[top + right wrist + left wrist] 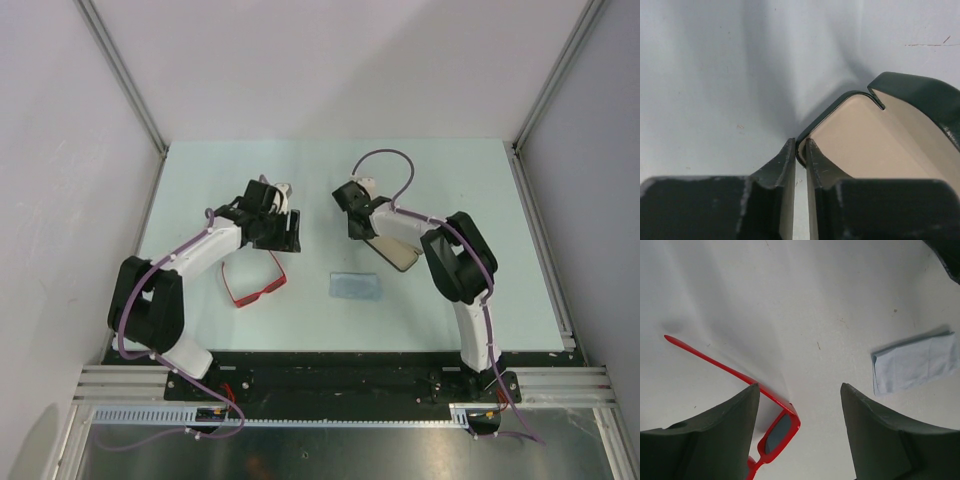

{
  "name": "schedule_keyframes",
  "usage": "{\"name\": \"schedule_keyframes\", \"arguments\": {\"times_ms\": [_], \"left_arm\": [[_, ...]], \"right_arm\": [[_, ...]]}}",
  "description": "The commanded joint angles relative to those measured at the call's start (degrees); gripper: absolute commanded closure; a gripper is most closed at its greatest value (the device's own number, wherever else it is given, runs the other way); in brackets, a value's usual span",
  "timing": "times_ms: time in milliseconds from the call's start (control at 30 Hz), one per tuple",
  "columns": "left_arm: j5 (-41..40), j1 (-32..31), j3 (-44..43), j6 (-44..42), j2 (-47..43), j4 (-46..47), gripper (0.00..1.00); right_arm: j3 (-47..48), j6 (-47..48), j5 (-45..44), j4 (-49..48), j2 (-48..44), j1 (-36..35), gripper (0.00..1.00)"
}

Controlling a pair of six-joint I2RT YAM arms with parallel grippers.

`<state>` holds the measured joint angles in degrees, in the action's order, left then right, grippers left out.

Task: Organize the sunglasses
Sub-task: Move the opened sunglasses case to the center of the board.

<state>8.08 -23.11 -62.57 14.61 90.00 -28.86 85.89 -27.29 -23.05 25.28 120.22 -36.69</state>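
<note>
Left gripper [799, 386]: hangs over the table [450, 170] with jaws spread wide and grips nothing.

Sunglasses [779, 432]: lie on the left part of the table, just on the near side of that gripper. Rest with the red frame front toward the near edge and both thin arms unfolded, pointing away. In the left wrist view, show only one frame corner and one dark lens beside a finger [725, 430], with one arm running slantwise across the bare surface. Touching that finger or just clear of it? Cannot tell.

Right gripper [800, 144]: sits narrow on the rim of the case [865, 140], fingertips pinching the dark edge at a rounded corner.

Case: lies open right of the table's middle, with a black shell, pale tan lining facing up and the lid raised. Hides partly under the right arm in the overhead view.

Cloth [355, 286]: rests flat between sunglasses and case, nearer the front edge than the case and apart from both — pale blue, a small rectangle.
</note>
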Motion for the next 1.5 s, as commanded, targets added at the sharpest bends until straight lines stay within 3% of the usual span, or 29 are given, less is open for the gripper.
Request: {"name": "schedule_keyframes", "arguments": {"times_ms": [0,67,233,333,600,633,667,767,1000,1167,1367,1467], "left_arm": [[-0.34,0.88,0.34,0.42,-2.72,0.56,0.28],[-0.17,1.32,0.43,0.59,-3.25,0.47,0.28],[0.71,2.81,0.95,1.47,-4.39,0.56,0.28],[1.15,3.25,1.39,2.08,-5.09,0.56,0.28],[1.77,3.69,2.97,3.23,-6.50,0.56,0.27],[1.85,3.69,3.15,3.40,-6.67,0.56,0.27],[1.94,3.78,3.24,3.49,-6.68,0.56,0.27],[2.38,3.78,3.33,4.11,-6.67,0.47,0.27],[3.08,3.78,2.80,5.34,-8.61,0.47,0.26],[5.80,3.78,3.15,6.57,-11.06,0.56,0.23],[11.51,1.94,4.56,10.78,-11.51,1.44,0.22],[12.14,-2.27,4.56,13.24,-11.07,2.84,0.22]], "right_arm": [[2.62,0.74,0.02,0.12,2.29,-1.45,0.96],[2.10,4.86,2.30,-0.93,2.38,-1.81,1.00],[-2.03,21.01,12.47,-8.13,0.45,-4.97,1.00],[-3.97,25.69,17.49,-9.63,-1.04,-6.90,1.00],[-4.06,24.57,17.61,-8.84,-1.84,-10.60,1.00],[-3.97,23.78,17.25,-8.32,-1.92,-10.69,0.94],[-3.97,23.16,16.38,-7.71,-2.01,-10.60,0.80],[-3.97,20.35,12.95,-5.60,-3.59,-10.34,0.59],[-3.80,17.36,10.31,-4.01,-10.88,-9.28,0.36],[-3.97,12.62,7.59,1.60,-17.29,-8.31,0.29],[-5.90,2.45,3.89,9.77,-25.72,-6.74,0.31],[-10.73,-2.49,4.24,11.02,-30.12,-4.71,0.34]]}}
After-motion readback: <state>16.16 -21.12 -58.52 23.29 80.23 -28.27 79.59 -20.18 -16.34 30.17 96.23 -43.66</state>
